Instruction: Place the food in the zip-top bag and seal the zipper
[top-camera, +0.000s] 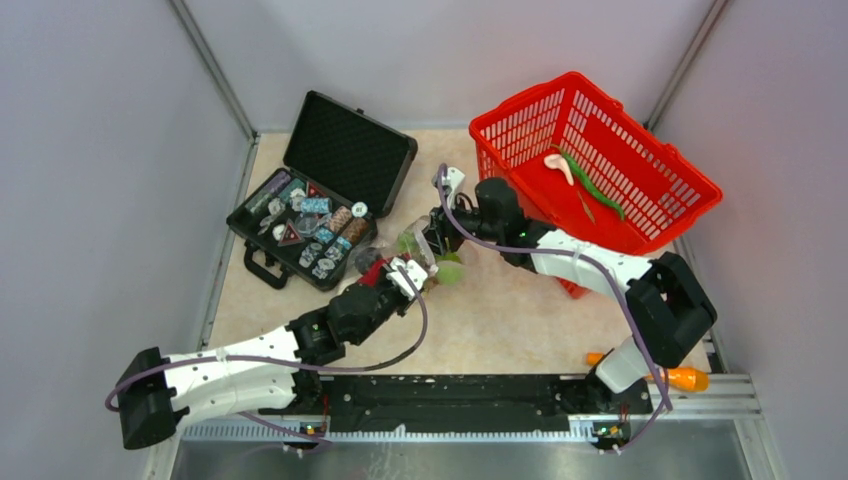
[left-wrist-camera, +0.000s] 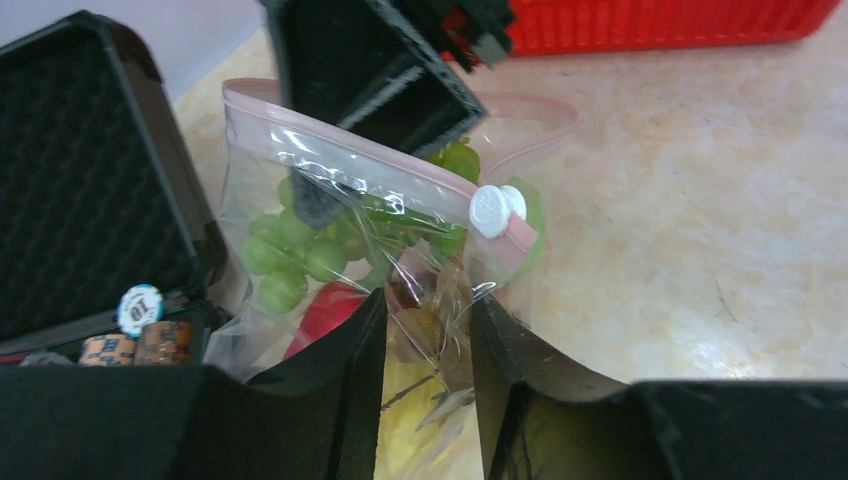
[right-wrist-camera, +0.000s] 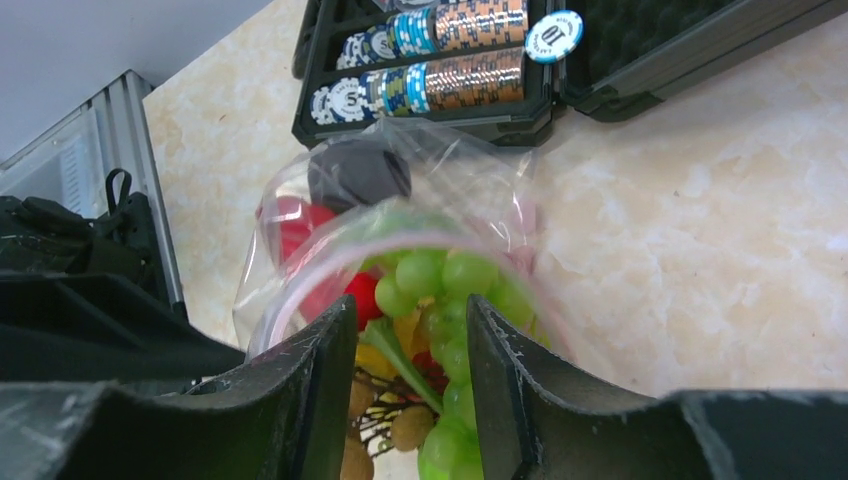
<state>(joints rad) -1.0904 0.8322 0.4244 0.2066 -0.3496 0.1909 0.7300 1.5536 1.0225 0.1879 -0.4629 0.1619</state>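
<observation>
Green grapes (right-wrist-camera: 440, 275), a red piece (right-wrist-camera: 300, 215) and yellow leaves (left-wrist-camera: 410, 400) already sit inside the zip-top bag (left-wrist-camera: 300, 150), which lies between the black case (top-camera: 350, 150) and the red basket (top-camera: 520, 125). Its zipper (left-wrist-camera: 400, 175) gapes, so I have sealing left. My left gripper (left-wrist-camera: 430, 305) pinches bunched plastic. The right gripper (right-wrist-camera: 410, 310), over the mouth, grips nothing yet. Lower contents are blurred.

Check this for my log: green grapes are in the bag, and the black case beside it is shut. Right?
No: the case is open, lid up, per the top view. The grapes are in the bag.
</observation>
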